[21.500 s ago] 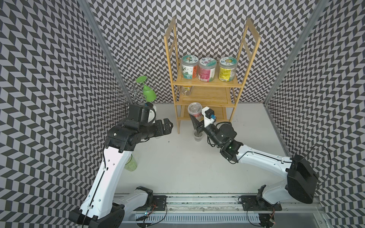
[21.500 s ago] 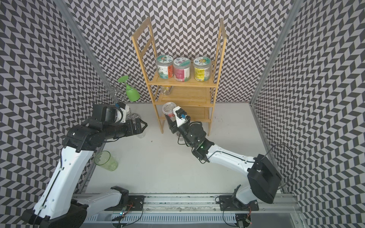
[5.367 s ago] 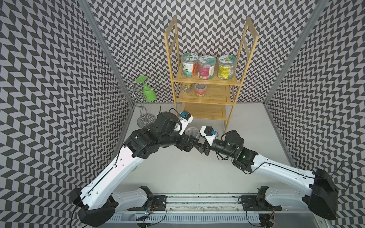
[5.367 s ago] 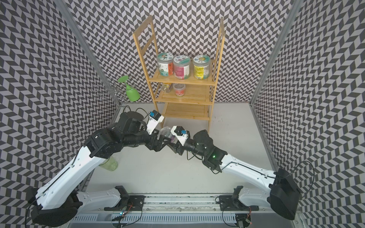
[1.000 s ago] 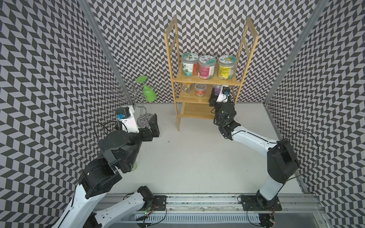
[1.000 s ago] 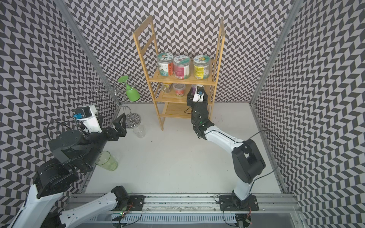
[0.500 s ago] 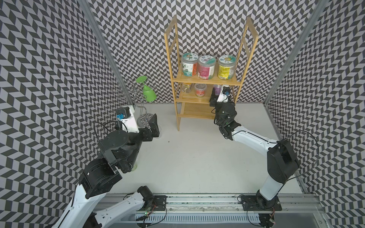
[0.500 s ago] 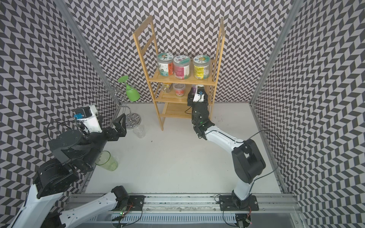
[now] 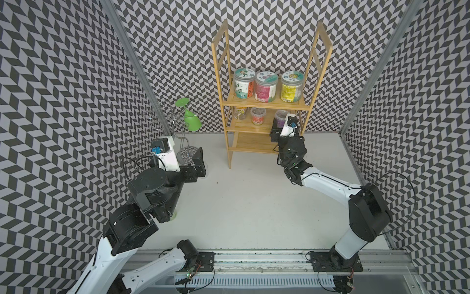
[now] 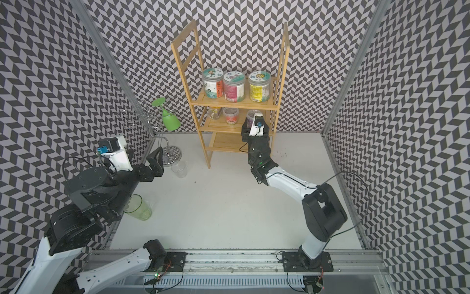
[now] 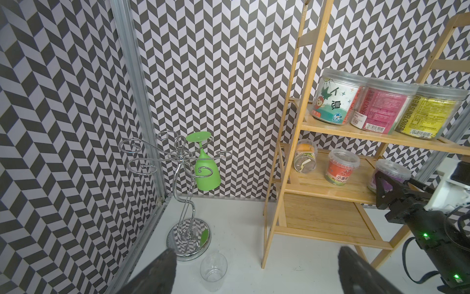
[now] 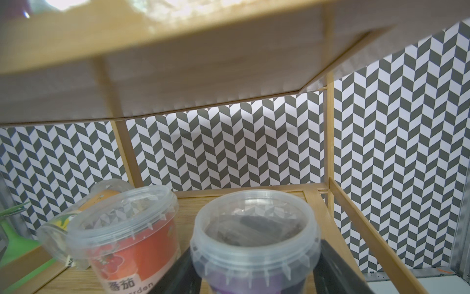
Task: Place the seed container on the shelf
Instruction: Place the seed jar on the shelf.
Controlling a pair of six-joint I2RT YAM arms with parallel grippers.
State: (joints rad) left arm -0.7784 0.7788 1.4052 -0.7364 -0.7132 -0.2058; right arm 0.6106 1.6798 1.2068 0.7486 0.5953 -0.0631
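Placing step: the purple seed container (image 12: pixel 254 221) sits at the right end of the shelf's (image 12: pixel 203 76) middle tier, between your right tool's (image 12: pixel 255 254) jaws, grip or release unclear; next, spread wide and back straight out.

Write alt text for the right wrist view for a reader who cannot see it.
A clear-lidded purple seed container stands on the bamboo shelf, flanked by the dark fingers of the right gripper. Beside it stands a red tomato-labelled tub, with a clear cup lying on its side behind; chevron wallpaper fills the background.
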